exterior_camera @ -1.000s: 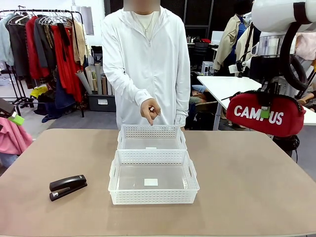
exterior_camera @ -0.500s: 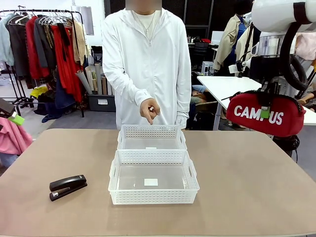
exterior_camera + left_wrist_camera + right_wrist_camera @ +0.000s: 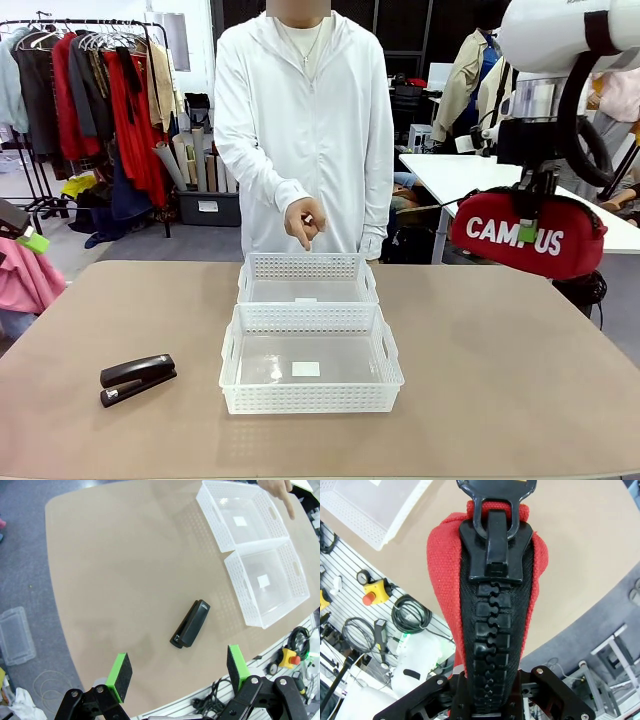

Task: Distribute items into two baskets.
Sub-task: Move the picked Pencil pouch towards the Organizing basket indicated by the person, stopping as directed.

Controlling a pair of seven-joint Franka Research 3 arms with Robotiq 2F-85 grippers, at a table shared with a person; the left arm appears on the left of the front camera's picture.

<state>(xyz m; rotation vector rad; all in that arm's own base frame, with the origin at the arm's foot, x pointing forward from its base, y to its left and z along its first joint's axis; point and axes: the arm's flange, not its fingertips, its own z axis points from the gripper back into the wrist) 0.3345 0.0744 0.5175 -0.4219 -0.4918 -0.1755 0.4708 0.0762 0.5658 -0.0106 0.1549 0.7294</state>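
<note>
The right claw (image 3: 527, 231) is clamped on the top edge of the red pouch (image 3: 505, 240), its green pad showing over the white "CAMPUS" lettering between the P and the U. In the right wrist view the black fingers of this claw (image 3: 487, 700) close on either side of the pouch (image 3: 442, 580), whose chunky black zipper runs straight up the middle to its pull. The pouch hangs in the air, slightly tilted, over the far right side of the worktop (image 3: 500, 380), well apart from both baskets. The left claw (image 3: 178, 672) has its green pads spread wide apart with nothing between them, high above the worktop (image 3: 125, 570). Below it the black stapler (image 3: 190, 624) lies flat; in the front view the stapler (image 3: 138, 378) sits near the left front, beside the near basket (image 3: 310, 400) but not touching it. The far basket (image 3: 305, 266) stands right behind the near one, their long sides meeting. A person in white stands at the far side, one hand (image 3: 303, 222) pointing down at the far basket (image 3: 212, 517).
</note>
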